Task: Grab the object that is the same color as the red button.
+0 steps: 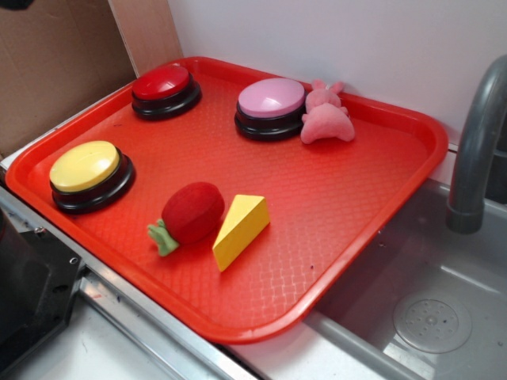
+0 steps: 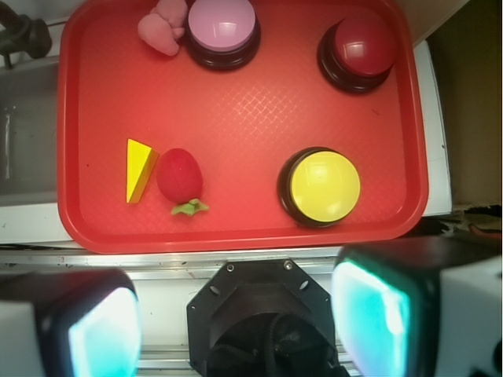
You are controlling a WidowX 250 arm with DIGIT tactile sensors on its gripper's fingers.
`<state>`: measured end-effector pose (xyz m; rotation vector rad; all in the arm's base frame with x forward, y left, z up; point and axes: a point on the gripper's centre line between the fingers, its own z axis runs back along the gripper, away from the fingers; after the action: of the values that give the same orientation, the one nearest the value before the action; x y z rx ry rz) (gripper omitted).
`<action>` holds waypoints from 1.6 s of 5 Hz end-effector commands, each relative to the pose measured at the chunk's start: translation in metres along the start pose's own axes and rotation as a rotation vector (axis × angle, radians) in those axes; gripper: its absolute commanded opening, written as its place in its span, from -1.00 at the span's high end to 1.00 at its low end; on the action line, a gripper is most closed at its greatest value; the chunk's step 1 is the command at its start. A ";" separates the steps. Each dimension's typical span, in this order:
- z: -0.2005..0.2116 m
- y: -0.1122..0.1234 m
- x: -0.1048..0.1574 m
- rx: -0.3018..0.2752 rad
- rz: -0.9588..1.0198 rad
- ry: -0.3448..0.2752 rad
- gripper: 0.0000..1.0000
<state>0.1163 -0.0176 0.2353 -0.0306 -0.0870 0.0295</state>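
Plainly, nothing is being held yet: in the wrist view the gripper is hanging high above the near edge of the tray, its two pads standing wide apart with nothing between them.

The red button is sitting at a far corner of the tray, and the thing matching its colour is the strawberry, lying on its side near the front of the tray. Its green stem is pointing toward the near rim, and its other flank is touching or just beside the cheese. The yellow button is sitting apart from it on the stem side; the pink button and the pig are sitting well apart at the back.

The strawberry is looking fuzzy and soft, so it is likely light, squashy and not slippery; the pads should sink in and grip well. The round red body is the place to take hold, not the small floppy stem. Closing across the body along the line that runs clear of the cheese is looking wisest, since a pad coming down on the cheese side could nudge or catch the wedge.
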 end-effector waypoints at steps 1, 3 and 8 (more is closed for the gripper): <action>0.000 0.000 0.000 0.000 0.000 0.000 -1.00; -0.053 -0.023 0.031 -0.061 -0.272 0.002 -1.00; -0.223 -0.071 0.046 -0.213 -0.629 0.061 -1.00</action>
<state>0.1880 -0.0870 0.0209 -0.2118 -0.0456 -0.6074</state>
